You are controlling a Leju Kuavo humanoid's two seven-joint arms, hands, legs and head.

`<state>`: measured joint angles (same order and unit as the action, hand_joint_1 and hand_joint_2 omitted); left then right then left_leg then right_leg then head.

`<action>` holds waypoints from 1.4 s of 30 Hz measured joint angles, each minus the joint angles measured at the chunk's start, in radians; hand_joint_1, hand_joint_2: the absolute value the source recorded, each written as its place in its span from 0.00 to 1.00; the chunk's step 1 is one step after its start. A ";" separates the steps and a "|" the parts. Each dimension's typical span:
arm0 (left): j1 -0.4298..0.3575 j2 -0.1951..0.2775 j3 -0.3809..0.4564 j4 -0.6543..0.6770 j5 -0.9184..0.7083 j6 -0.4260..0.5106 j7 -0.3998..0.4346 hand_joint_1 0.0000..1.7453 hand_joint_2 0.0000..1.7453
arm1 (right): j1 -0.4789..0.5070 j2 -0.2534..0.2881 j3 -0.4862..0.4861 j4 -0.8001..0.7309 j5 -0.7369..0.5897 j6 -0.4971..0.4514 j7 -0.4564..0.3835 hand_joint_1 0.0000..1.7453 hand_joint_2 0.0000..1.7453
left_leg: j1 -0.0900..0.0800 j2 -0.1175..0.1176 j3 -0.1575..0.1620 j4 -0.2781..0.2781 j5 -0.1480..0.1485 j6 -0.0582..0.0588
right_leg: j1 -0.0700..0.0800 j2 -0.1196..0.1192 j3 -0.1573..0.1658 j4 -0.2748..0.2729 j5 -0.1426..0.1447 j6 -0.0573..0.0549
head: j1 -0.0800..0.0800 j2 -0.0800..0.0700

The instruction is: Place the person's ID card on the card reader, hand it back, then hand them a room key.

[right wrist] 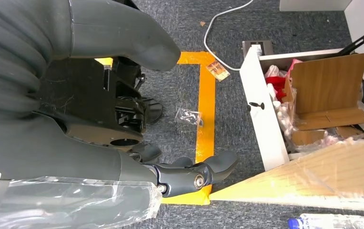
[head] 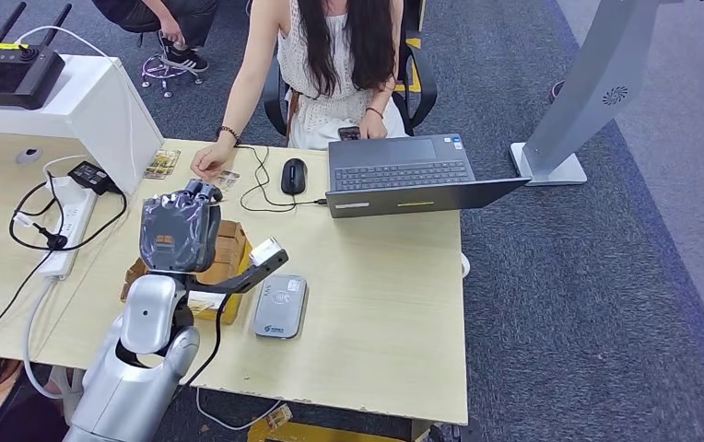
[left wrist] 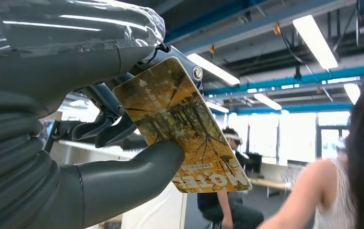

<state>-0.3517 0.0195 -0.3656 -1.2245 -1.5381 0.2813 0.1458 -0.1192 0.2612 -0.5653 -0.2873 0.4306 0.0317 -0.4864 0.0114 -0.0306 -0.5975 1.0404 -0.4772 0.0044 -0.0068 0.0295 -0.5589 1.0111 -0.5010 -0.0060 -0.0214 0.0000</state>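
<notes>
My left hand (head: 180, 230) is raised over the table's left part, above a cardboard box (head: 228, 250). In the left wrist view this hand (left wrist: 75, 157) pinches a yellow-brown room key card (left wrist: 180, 124) printed "HOTEL" between thumb and fingers, facing the seated person (left wrist: 361, 143). The grey card reader (head: 280, 306) lies flat near the front edge, right of my arm, with nothing on it. The person's hand (head: 210, 164) rests on the far edge beside a small card (head: 229, 179). My right hand (right wrist: 75, 148) hangs beside the table, fingers apart, holding nothing.
A laptop (head: 413, 175) and a mouse (head: 293, 175) sit at the far side in front of the person. A power strip (head: 67, 226) with cables lies on the left. Another card (head: 162, 164) lies by the white cabinet (head: 99, 110). A grey stand (head: 597, 83) is on the floor at right.
</notes>
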 joint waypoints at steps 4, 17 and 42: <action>-0.005 0.014 0.002 -0.032 0.000 0.006 0.003 1.00 1.00 | 0.000 0.001 0.000 0.000 -0.001 0.000 -0.001 0.00 1.00 | 0.000 0.000 0.000 0.000 0.000 0.000 | 0.000 0.000 0.000 0.000 0.000 0.000 | 0.000 0.000; -0.274 0.133 0.002 0.248 0.000 -0.046 0.092 1.00 1.00 | 0.000 0.002 0.020 0.007 0.020 0.009 0.000 0.00 1.00 | 0.000 0.001 0.000 0.000 0.002 -0.002 | 0.000 0.002 -0.002 0.002 0.001 -0.002 | 0.000 0.000; -0.297 0.150 0.002 0.349 0.000 -0.025 0.072 0.00 1.00 | 0.001 0.002 0.031 0.011 0.015 0.017 0.002 0.00 1.00 | 0.000 0.002 -0.002 0.000 0.001 -0.002 | 0.000 0.002 -0.004 0.002 0.001 -0.002 | 0.000 0.000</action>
<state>-0.6491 0.1696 -0.3635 -0.8757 -1.5381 0.2561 0.2176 -0.1180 0.2630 -0.5344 -0.2759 0.4458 0.0483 -0.4841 0.0115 -0.0291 -0.5998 1.0405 -0.4758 0.0023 -0.0068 0.0317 -0.5631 1.0133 -0.4999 -0.0079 -0.0214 0.0000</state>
